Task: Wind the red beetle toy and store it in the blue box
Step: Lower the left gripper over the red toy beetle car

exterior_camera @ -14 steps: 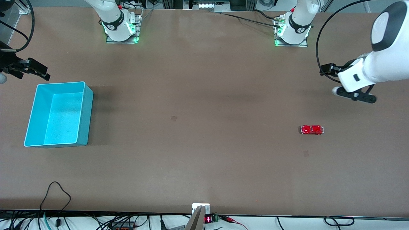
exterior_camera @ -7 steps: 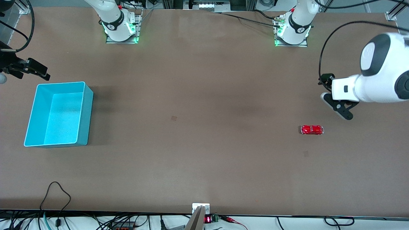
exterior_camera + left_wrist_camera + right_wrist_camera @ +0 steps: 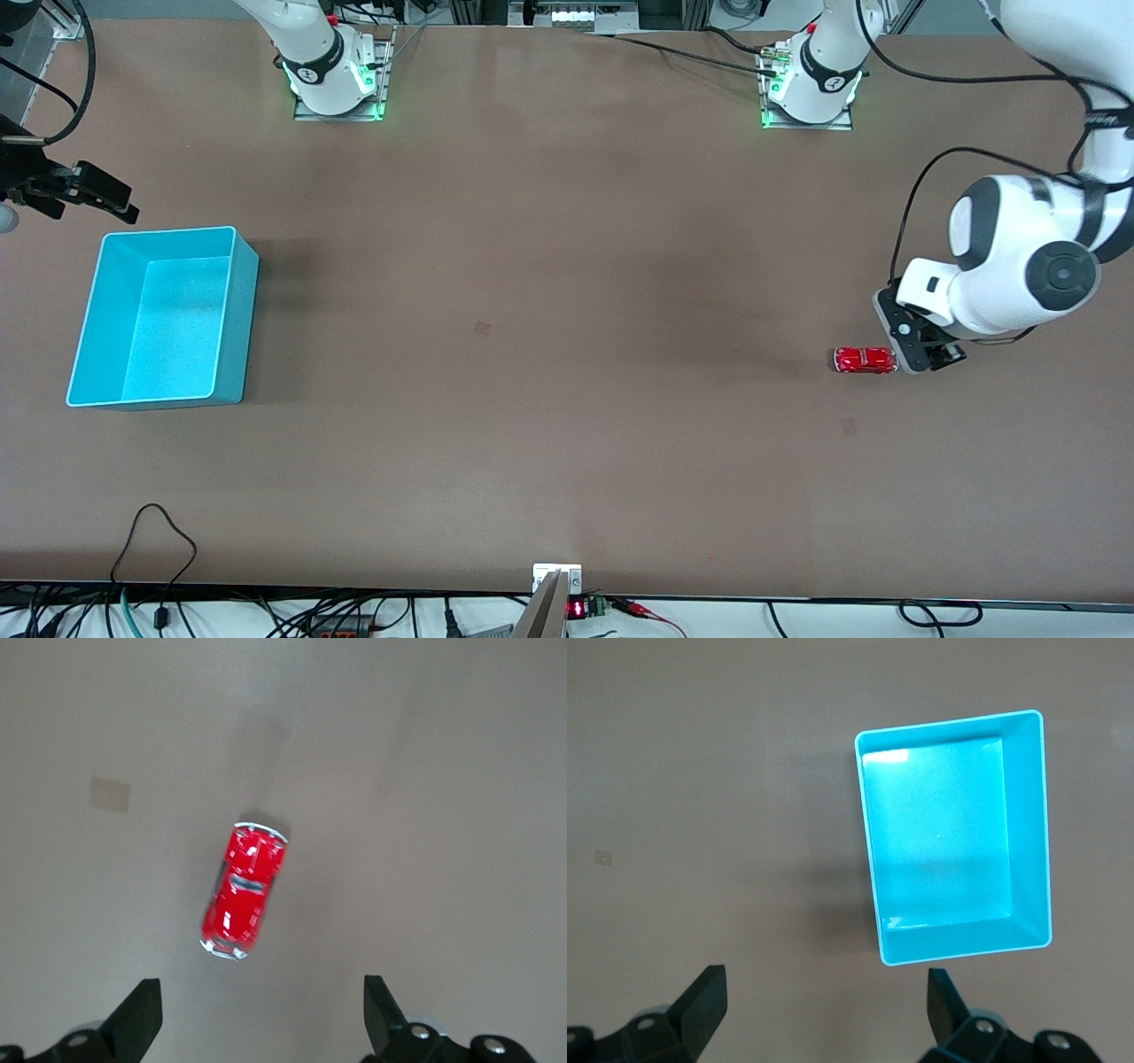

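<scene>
The red beetle toy (image 3: pixel 866 360) sits on the brown table toward the left arm's end; it also shows in the left wrist view (image 3: pixel 244 890). My left gripper (image 3: pixel 921 347) hangs in the air well above the toy, toward the table's end, open and empty; its fingers (image 3: pixel 137 1019) spread wide with the toy clear of them. The blue box (image 3: pixel 159 316) stands empty toward the right arm's end and shows in the right wrist view (image 3: pixel 957 837). My right gripper (image 3: pixel 97 195) waits open in the air by the table's end, just outside the box's wall that faces the robots' bases.
Two arm bases (image 3: pixel 332 75) stand along the table's edge by the robots. A small taped patch (image 3: pixel 483 328) marks the table's middle. Cables (image 3: pixel 155 540) lie at the edge nearest the front camera.
My left arm has swung down and toward the front camera, bringing its open gripper nearer the red toy, still well above it. The toy, the box and the right arm have not moved.
</scene>
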